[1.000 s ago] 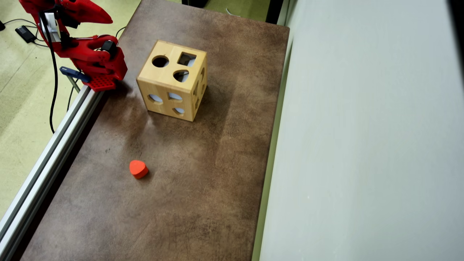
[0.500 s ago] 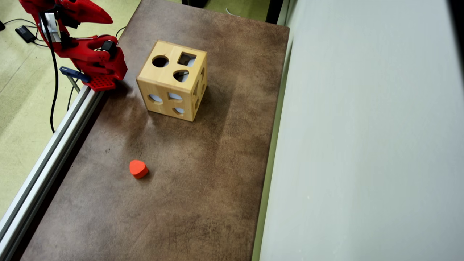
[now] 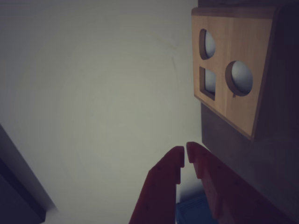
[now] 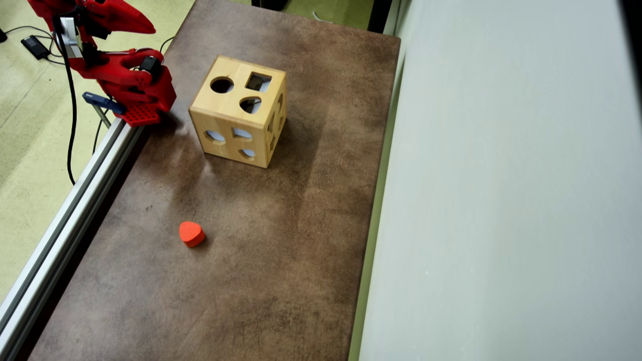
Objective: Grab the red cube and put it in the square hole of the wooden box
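Observation:
The red cube shows in neither view. The wooden box (image 4: 235,115) stands on the brown table, and the square hole (image 4: 258,81) is in its top face beside a round cutout and a rounded one. In the wrist view one face of the wooden box (image 3: 243,107) fills the upper right and shows three cutouts. My gripper (image 3: 186,153) is shut with nothing between its red fingers, and it points past the box toward the pale wall. Overhead, the gripper (image 4: 146,26) sits folded back at the top left, well left of the box.
An orange-red heart-shaped block (image 4: 191,233) lies on the table (image 4: 281,250) in front of the box. An aluminium rail (image 4: 65,220) runs along the table's left edge, with the arm's base (image 4: 143,105) clamped to it. A pale wall (image 4: 501,200) bounds the right side.
The arm's upper part has shifted very slightly at the top left. The box and the heart-shaped block have not moved.

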